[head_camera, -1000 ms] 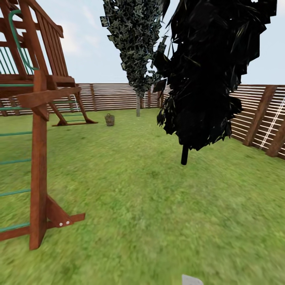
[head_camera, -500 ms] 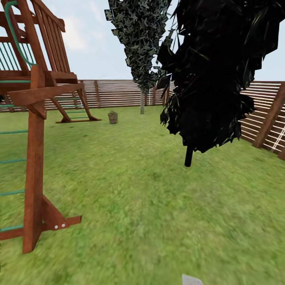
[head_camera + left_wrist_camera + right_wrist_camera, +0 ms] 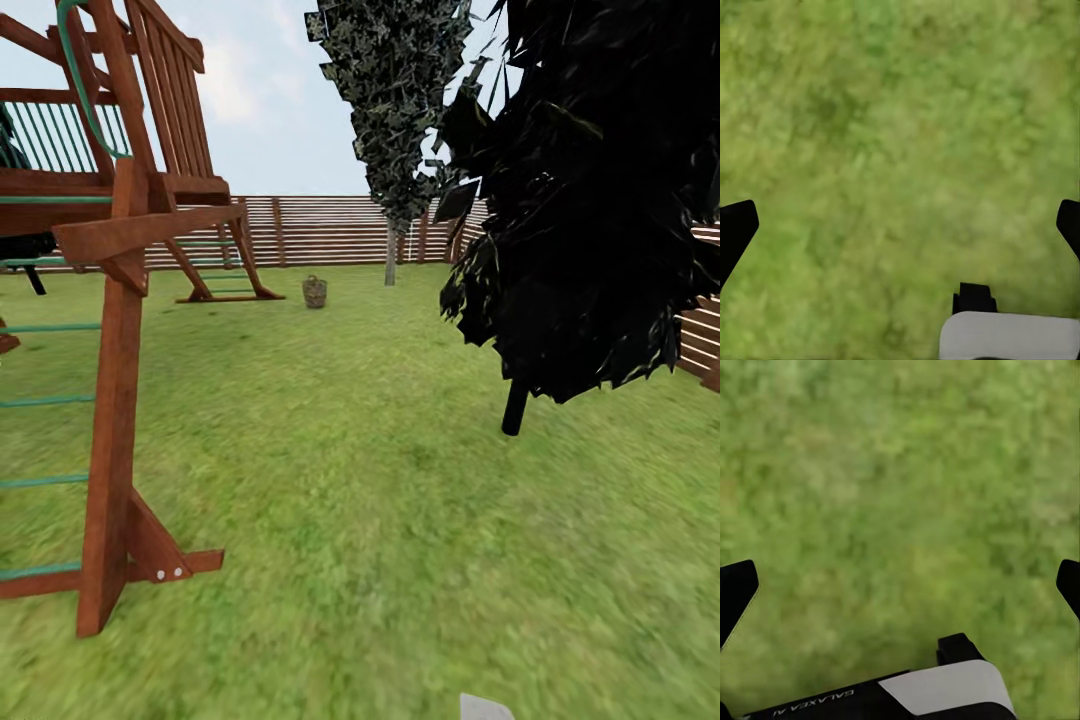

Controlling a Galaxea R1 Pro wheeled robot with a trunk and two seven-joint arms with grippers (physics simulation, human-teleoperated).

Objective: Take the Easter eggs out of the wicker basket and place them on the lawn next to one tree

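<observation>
The wicker basket (image 3: pixel 315 292) stands upright on the lawn (image 3: pixel 380 520) far ahead of me, a little left of centre in my head view, close to the back fence (image 3: pixel 320 230). It is too small from here for me to make out any eggs inside. Just to its right, near the same stretch of fence, rises the tree (image 3: pixel 391 252) with the pale straight trunk and dark mottled foliage. A second, much blacker tree (image 3: pixel 515 405) stands nearer, to my right, its crown hanging across that side of the view. On my left is a wooden play frame (image 3: pixel 115 400) with green rungs; a further leg of it reaches the grass just left of the basket.

My left claw (image 3: pixel 900 229) is spread wide, its two dark tips at the edges of its wrist view with nothing but grass between them. My right claw (image 3: pixel 900 589) is spread the same way over bare grass, holding nothing.

The relation that matters is plain: the basket lies straight ahead and slightly left, well apart from both claws, out of reach of either arm. I judge I must drive forward between the frame and the black tree before any grasp. Once there, my left arm would likely be the nearer one.
</observation>
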